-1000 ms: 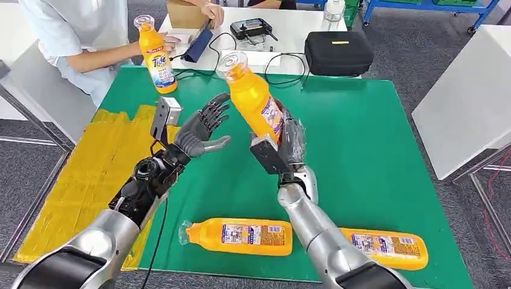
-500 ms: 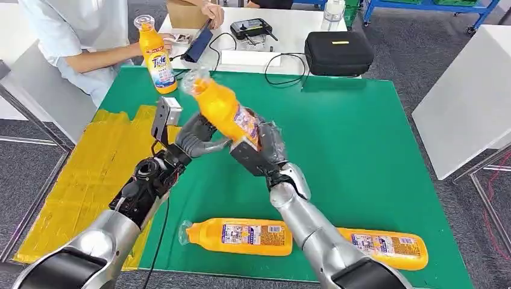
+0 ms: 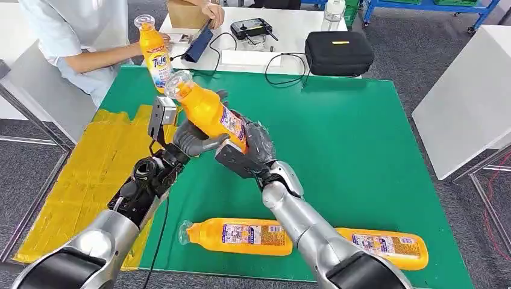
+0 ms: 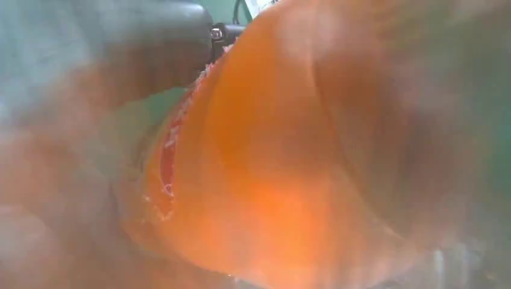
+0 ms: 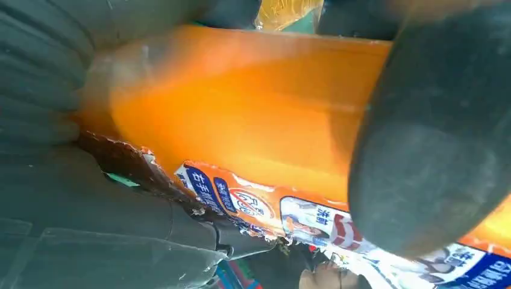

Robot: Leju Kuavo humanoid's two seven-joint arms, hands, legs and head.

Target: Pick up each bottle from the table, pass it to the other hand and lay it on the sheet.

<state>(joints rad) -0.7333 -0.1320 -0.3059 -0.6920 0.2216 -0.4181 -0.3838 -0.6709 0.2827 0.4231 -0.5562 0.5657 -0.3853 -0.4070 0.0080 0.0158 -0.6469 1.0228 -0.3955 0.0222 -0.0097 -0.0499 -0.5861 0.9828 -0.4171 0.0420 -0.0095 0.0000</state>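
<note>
my right hand (image 3: 253,150) grips the tilted bottle (image 3: 208,111); the left hand (image 3: 193,137) is still open. i'd confirm its grasp before releasing.

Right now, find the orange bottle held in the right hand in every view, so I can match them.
Head view: orange bottle tilted above the green mat, centre-left, cap towards the person.
Left wrist view: blurred orange bulk across the middle.
Right wrist view: orange body across the frame, label beneath.
Shared landmark: its printed label.

The upright orange bottle (image 3: 155,55) by the person reads "Tide"; other labels are illegible.
</note>
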